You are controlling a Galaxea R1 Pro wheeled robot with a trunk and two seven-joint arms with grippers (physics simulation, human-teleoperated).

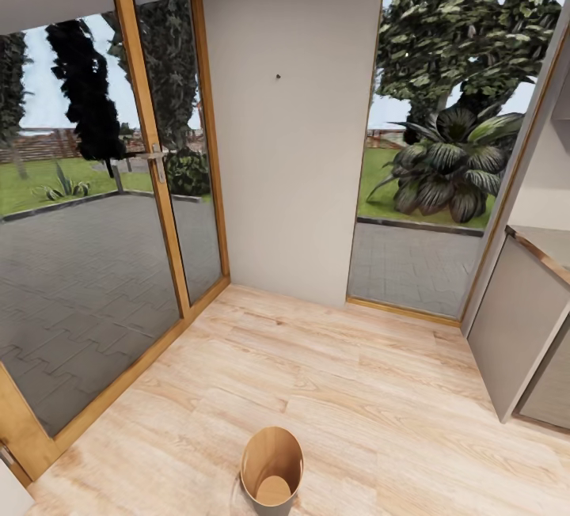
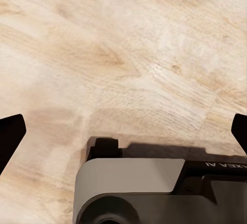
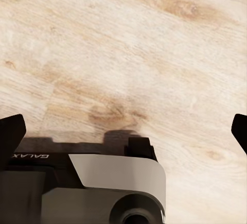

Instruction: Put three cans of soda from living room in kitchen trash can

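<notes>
a corner of the kitchen (image 1: 372, 389) is seen from the head camera, with a pale wood-plank floor (image 1: 332, 373) stretching toward a plain light wall (image 1: 289, 128). on the left, tall glass doors (image 1: 87, 207) in warm wood frames are shown, with a metal handle (image 1: 154, 157) on the middle frame; grey paving, grass and dark trees are seen through them. to the right of the wall, another glass panel (image 1: 419, 184) looks out on a broad-leaved plant (image 1: 447, 172) and a large tree. at the far right edge, grey cabinets (image 1: 518, 326) under a countertop (image 1: 546, 245) are partly shown.

the tash can (image 1: 272, 470) stands on the floor at the bottom middle of the head view, dark grey outside and light tan inside; its interior is seen to hold nothing.

in the left wrist view, the left gripper (image 2: 123, 134) is pointed down at the floor, its two dark fingertips (image 2: 10, 134) spread wide at opposite edges with nothing between them, above part of the robot's grey and black base (image 2: 144, 188). in the right wrist view, the right gripper (image 3: 123, 131) is likewise spread wide and holding nothing, over the same kind of base (image 3: 103, 188).
</notes>
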